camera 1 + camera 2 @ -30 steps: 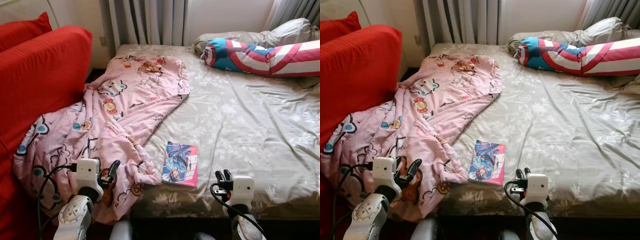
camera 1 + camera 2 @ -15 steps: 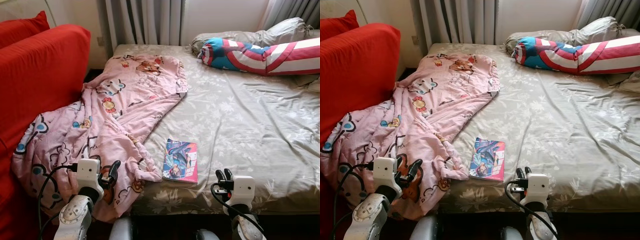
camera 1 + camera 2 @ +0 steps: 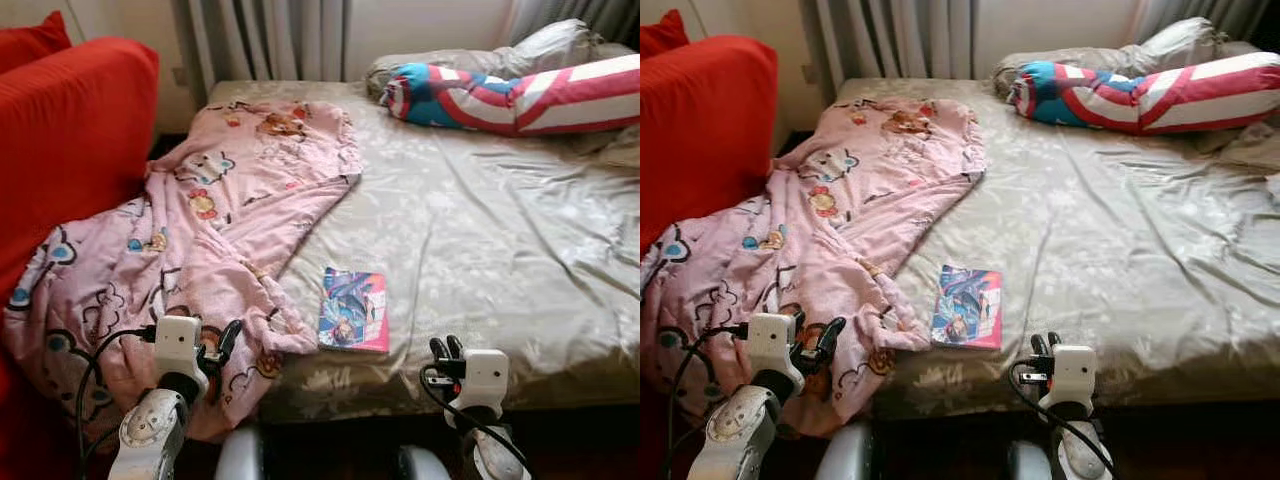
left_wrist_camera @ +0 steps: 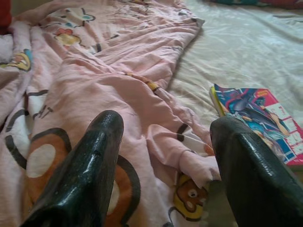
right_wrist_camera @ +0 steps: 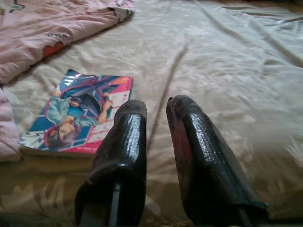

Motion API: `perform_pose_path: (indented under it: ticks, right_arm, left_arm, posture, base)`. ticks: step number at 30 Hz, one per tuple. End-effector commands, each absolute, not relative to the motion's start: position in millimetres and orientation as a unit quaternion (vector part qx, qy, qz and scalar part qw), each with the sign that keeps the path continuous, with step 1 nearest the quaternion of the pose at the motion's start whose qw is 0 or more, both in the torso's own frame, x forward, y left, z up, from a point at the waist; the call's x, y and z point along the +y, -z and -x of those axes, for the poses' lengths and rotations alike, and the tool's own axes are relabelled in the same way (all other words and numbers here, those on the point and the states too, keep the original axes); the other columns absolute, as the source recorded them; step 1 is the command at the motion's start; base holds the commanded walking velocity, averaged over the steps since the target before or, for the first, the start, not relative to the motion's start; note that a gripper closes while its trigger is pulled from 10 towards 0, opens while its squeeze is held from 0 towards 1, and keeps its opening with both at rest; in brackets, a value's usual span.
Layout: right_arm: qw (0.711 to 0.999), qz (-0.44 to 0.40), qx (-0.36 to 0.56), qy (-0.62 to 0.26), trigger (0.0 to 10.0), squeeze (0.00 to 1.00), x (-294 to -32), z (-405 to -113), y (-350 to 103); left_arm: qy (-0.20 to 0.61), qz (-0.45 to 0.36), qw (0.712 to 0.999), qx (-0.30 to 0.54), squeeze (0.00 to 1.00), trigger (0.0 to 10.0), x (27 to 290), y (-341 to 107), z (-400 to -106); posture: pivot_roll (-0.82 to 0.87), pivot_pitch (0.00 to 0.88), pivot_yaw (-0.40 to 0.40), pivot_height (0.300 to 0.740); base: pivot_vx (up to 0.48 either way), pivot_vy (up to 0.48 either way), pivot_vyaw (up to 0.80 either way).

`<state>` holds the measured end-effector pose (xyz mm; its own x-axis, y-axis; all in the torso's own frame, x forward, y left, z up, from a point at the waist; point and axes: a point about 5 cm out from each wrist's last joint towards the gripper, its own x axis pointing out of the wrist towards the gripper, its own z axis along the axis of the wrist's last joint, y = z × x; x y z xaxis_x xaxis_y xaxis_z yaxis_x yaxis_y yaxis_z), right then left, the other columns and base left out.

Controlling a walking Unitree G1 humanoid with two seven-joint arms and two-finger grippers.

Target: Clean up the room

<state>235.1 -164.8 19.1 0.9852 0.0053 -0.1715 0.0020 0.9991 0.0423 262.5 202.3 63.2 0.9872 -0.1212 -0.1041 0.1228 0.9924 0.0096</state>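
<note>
A colourful comic book (image 3: 354, 309) lies flat near the front edge of the bed (image 3: 500, 230). A pink cartoon-print blanket (image 3: 215, 220) is crumpled over the bed's left side and hangs off its edge. My left gripper (image 3: 222, 343) is open, low at the front over the blanket's hanging end; the blanket (image 4: 94, 85) and book (image 4: 260, 120) lie past its fingers. My right gripper (image 3: 446, 348) is slightly open with nothing held, just before the bed's front edge, right of the book (image 5: 78, 113).
A red sofa (image 3: 70, 150) stands tight against the bed's left side. A red, white and blue bolster (image 3: 510, 95) and grey pillows (image 3: 545, 45) lie at the head. Curtains (image 3: 265, 40) hang behind. The grey floral sheet on the right is bare.
The whole picture has shifted as the camera moved in and tilted; the bed sits a little higher and left in view. Blanket, book and both grippers keep their places.
</note>
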Motion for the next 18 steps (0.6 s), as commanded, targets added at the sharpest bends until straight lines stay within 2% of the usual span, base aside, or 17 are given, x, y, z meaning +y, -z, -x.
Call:
perform_pose_path:
  ticks: [1,10,18]
  right_arm:
    - [0.996,-0.02,0.091,0.0,10.0,0.0,-164.9,-233.8,-16.6]
    - [0.997,-0.008,0.079,-0.01,10.0,0.0,-163.0,-234.2,-20.7]
    - [0.997,-0.01,0.073,-0.02,10.0,0.0,-160.6,-233.7,-21.4]
  left_arm:
    - [0.067,-0.021,0.996,0.055,0.0,10.0,200.7,-63.6,-264.4]
    - [0.072,-0.022,0.995,0.06,0.0,10.0,199.6,-62.8,-264.6]
    - [0.075,-0.021,0.995,0.063,0.0,10.0,198.0,-62.1,-265.1]
  posture:
    - [-0.09,0.051,0.003,0.585]
    - [-0.09,0.05,0.004,0.585]
    - [-0.09,0.048,0.004,0.585]
  base:
    - [0.0,0.0,0.0]
    - [0.0,0.0,0.0]
    - [0.0,0.0,0.8]
